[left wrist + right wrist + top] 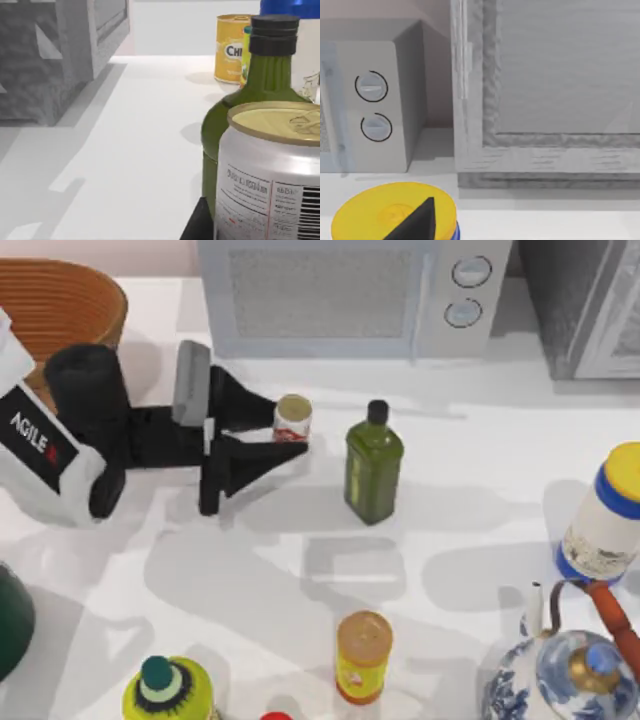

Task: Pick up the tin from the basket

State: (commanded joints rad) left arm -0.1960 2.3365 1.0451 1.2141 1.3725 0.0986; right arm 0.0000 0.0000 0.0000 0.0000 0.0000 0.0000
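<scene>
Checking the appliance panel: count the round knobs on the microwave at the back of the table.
2. Both sit on the microwave's right panel, stacked: upper knob and lower knob. The right wrist view also shows two. None seems hidden.

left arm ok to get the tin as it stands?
Probably yes: the left gripper already has its fingers on either side of the tin, which it holds lifted off the table, with the green bottle apart to its right.
</scene>
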